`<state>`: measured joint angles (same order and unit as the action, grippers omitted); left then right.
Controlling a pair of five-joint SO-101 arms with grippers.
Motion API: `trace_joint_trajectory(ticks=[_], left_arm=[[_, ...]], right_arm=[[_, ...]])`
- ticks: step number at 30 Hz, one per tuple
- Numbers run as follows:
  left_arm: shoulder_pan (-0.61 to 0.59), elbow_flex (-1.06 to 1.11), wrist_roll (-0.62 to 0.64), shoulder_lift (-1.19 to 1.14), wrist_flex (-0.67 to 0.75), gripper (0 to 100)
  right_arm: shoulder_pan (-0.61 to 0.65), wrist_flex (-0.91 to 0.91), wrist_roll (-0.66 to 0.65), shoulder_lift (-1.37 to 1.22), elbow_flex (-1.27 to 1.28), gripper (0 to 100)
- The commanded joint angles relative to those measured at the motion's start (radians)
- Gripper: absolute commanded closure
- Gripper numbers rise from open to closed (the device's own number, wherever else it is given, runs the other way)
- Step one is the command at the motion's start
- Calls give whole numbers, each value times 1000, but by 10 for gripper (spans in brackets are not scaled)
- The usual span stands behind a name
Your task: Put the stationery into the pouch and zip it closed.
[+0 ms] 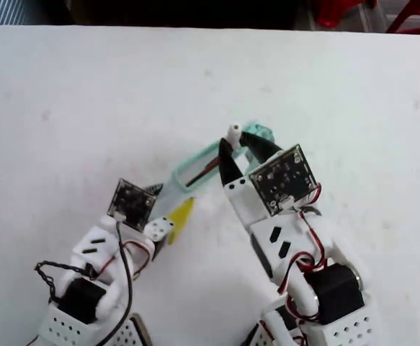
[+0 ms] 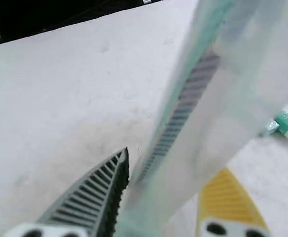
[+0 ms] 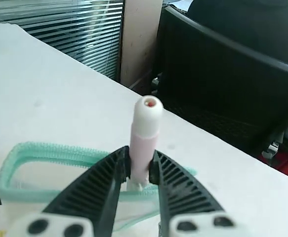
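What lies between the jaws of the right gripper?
A pale pink stick with a white end, gripped between the black jaws of the right gripper, close to the open green pouch. The right wrist view shows it.

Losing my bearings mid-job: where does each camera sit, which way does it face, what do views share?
High view: above the table, looking down on both arms.
Left wrist view: on the left arm, looking along the left gripper at the pouch it clamps.
Right wrist view: on the right arm, looking past the right gripper and pink pen toward a chair.
Shared: all three show the pouch.
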<state>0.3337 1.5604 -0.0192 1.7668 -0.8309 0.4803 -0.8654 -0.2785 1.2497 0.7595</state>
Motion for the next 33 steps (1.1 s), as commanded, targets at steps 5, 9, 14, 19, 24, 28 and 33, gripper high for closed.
trace_joint_trajectory(ticks=[5,9,14,19,24,28,33], left_arm=[[-8,-28,11,5,23,770],[-7,-28,11,5,23,770],[-7,-28,11,5,23,770],[-7,-28,11,5,23,770],[-7,-28,11,5,23,770],[-5,-28,11,5,25,770],[-10,-29,11,5,17,770]], right_arm=[[-10,22,-11,2,-2,978],[-10,19,-8,7,-2,841],[-8,19,-11,2,-2,723],[-8,19,-11,10,-2,776],[56,19,-11,5,-26,786],[225,10,-38,-5,-77,786],[260,13,-126,-122,-84,786]])
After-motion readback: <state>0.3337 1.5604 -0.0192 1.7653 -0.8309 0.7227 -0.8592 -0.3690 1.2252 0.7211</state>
